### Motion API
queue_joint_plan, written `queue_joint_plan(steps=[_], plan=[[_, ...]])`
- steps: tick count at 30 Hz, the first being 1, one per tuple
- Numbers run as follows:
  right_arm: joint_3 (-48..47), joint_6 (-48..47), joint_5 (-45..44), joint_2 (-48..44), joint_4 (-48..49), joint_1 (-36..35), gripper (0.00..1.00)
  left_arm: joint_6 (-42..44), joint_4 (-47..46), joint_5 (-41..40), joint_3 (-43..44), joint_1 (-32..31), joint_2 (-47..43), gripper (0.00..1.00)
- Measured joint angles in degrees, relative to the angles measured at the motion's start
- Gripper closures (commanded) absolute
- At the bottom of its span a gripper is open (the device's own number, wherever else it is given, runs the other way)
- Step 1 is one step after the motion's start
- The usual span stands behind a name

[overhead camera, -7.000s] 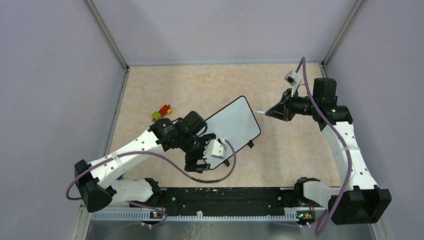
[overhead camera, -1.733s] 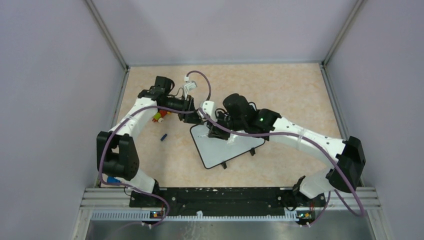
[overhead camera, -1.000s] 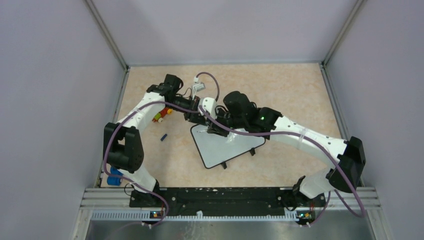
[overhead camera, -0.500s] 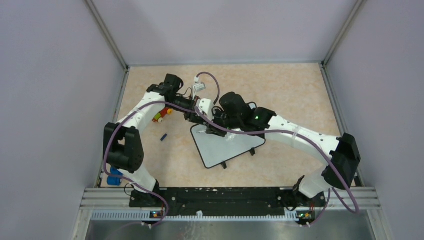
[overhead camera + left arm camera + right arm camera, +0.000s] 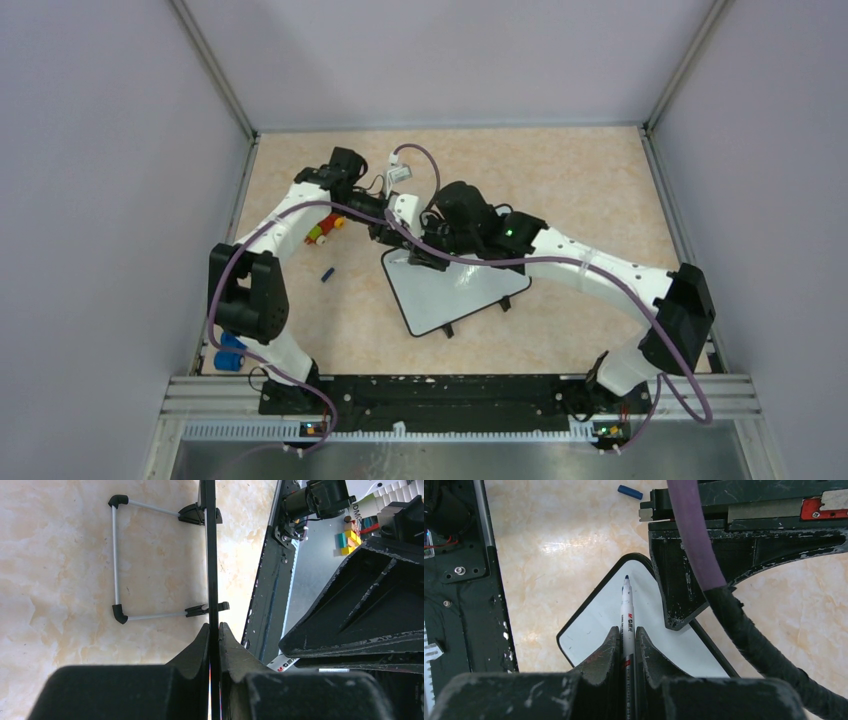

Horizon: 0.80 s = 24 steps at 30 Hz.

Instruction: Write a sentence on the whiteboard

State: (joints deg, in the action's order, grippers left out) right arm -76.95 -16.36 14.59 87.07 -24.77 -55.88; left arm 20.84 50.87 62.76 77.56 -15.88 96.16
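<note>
The whiteboard [image 5: 455, 292] lies tilted near the table's middle, white face up with a thin black frame. My left gripper [image 5: 387, 234] is shut on its far left edge. In the left wrist view the edge [image 5: 210, 555] runs as a thin black line between the closed jaws [image 5: 214, 628], with the wire stand [image 5: 115, 565] beside it. My right gripper [image 5: 419, 257] is shut on a white marker [image 5: 627, 611], its blue tip [image 5: 626, 578] over the board's corner [image 5: 591, 625]. No sentence shows on the board's visible face.
A small blue marker cap [image 5: 327, 274] lies on the table left of the board, also seen as the cap [image 5: 630, 491]. Red, yellow and green toy blocks [image 5: 322, 230] sit under the left arm. Purple cables loop above both grippers. Walls close three sides.
Seven seconds ago the left gripper was open at the board, nearer the front and the right waited at the right. Over the last second the right arm crept slightly left; the left gripper stayed.
</note>
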Motion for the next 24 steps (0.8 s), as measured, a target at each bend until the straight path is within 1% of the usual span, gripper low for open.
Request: queue_joint_plan(steps=[24], plan=[[-0.3,-0.1,-1.7,0.8,1.3,0.0,1.00,0.3,0.2,0.0,0.0,0.0,0.0,0.99]])
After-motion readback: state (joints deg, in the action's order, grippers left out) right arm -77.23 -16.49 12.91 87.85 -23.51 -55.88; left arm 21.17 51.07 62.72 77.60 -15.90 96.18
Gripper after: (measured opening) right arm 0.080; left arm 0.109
